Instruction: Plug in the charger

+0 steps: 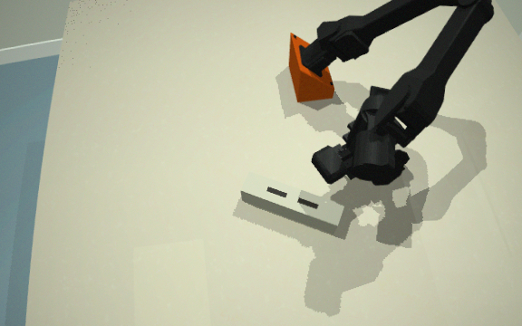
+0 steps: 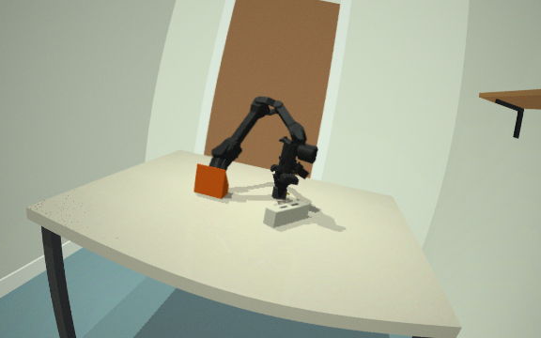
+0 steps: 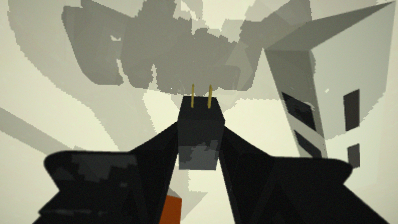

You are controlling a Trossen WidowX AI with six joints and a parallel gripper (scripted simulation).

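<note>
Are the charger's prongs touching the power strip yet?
Apart. In the wrist view the prongs point at bare table, with the power strip off to the right across a plain gap. The end effector grips the charger.

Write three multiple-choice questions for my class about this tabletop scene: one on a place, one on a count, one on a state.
1. Where is the pale grey rectangular power strip relative to the orange wedge-shaped block in the top view?
A. Below it
B. Above it
C. On top of it

2. How many brass prongs stick out of the dark boxy charger?
A. Three
B. Two
C. One

3. What is the black pincer doing?
A. Standing open with nothing in it
B. Gripping the orange block
C. Shut on the charger

Answers: 1 A, the strip lies lower in the top view; 2 B, the wrist view shows a pair; 3 C, the fingers flank the charger body.
</note>
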